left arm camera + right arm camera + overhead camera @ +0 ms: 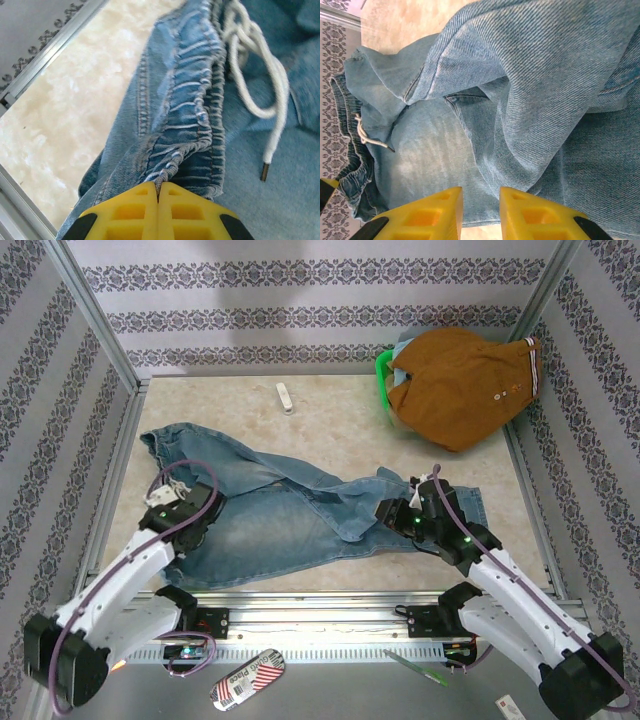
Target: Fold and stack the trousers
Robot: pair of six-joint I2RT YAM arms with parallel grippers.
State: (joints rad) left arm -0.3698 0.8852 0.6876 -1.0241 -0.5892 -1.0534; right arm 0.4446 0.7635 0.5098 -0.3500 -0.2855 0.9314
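Toward the left side of the table (340, 425): left gripper (158, 186), yellow fingers pressed tight together, clenched on the gathered elastic waistband (195, 125) of the jeans (290, 505). Just beside that pinch, on the denim: white drawstring (260, 95), looped and loose, its dark-tipped end lying free. Across the middle of the table, from left side to right side: faded light-blue jeans, spread out and rumpled, one leg folded over the other. Near the table's far edge, well apart from the denim: small white object (285, 397). Toward the right side of the table: right gripper (481, 192), released, fingers parted with a clear gap, poised over the edge of a folded leg. At the table's far right corner: green basket (383, 375), draped with a brown garment (460, 385).
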